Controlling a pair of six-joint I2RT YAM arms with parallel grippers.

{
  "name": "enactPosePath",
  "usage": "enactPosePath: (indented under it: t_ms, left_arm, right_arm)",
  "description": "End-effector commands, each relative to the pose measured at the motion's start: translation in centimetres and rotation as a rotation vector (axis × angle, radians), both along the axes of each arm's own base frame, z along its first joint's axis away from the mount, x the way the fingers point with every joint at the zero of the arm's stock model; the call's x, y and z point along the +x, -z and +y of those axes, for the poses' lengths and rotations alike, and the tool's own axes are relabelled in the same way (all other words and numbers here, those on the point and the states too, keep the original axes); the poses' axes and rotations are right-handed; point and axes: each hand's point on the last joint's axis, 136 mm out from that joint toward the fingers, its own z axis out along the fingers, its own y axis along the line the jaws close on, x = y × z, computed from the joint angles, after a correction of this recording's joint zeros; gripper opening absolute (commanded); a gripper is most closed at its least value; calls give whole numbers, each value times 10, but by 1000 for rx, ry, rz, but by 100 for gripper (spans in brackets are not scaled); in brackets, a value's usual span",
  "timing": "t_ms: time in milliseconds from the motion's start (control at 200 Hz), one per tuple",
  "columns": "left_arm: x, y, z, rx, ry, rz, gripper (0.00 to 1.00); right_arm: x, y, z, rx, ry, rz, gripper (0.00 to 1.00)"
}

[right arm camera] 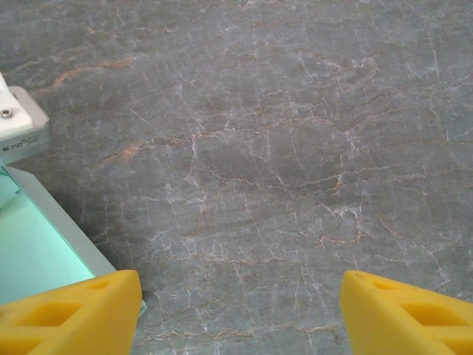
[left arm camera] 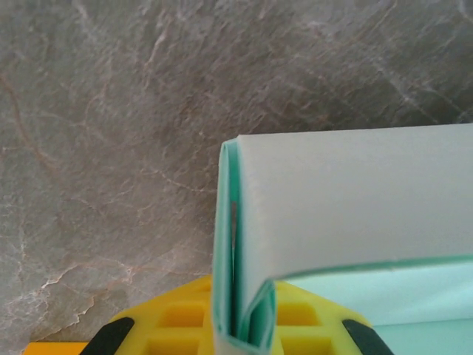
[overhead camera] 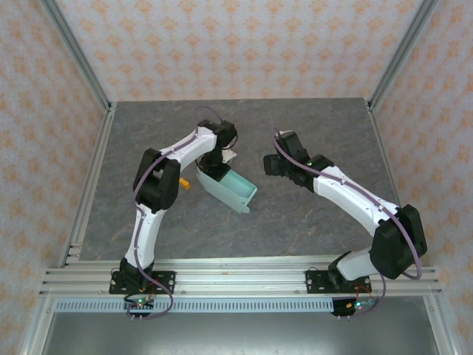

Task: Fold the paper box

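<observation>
Patterned walls [overhead camera: 244,44], grey marbled table [overhead camera: 310,222]

My left end effector [overhead camera: 212,167] grips the far left end of the mint paper box [overhead camera: 235,189] at the middle of the grey bench [overhead camera: 295,222]. My right end effector [overhead camera: 270,164] hangs near the box's right side, apart from it.

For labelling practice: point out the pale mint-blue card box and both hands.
Pale mint-blue card box [overhead camera: 235,185]: top view, inner face.
Left hand [left arm camera: 240,318]: left wrist view, between fingertips.
Right hand [right arm camera: 240,310]: right wrist view, between fingertips.
</observation>
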Motion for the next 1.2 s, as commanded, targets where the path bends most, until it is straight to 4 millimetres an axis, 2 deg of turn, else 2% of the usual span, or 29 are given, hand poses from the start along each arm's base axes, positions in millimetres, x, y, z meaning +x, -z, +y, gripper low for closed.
enactPosePath:
  t_ms: [0, 275, 470, 716, 986, 1196]
  left_arm:
    - [-1, -3, 11, 115, 44, 29, 10]
    - [21, 11, 10, 251, 54, -38, 6]
    - [41, 12, 8, 330, 44, -151, 4]
    - [55, 7, 2, 370, 119, -218, 4]
    - [38, 15, -35, 251, 481, -115, 5]
    - [48, 10, -60, 149, 577, -110, 12]
  right_arm:
    - [1, -5, -10, -27, 26, -37, 71]
    - [1, -1, -14, -58, 28, -32, 71]
    - [0, 0, -22, -68, 51, -24, 71]
    - [-5, -6, -37, -61, 87, -29, 71]
    - [-14, -12, -50, -85, 113, -35, 72]
    - [-25, -20, -67, -119, 154, -51, 72]
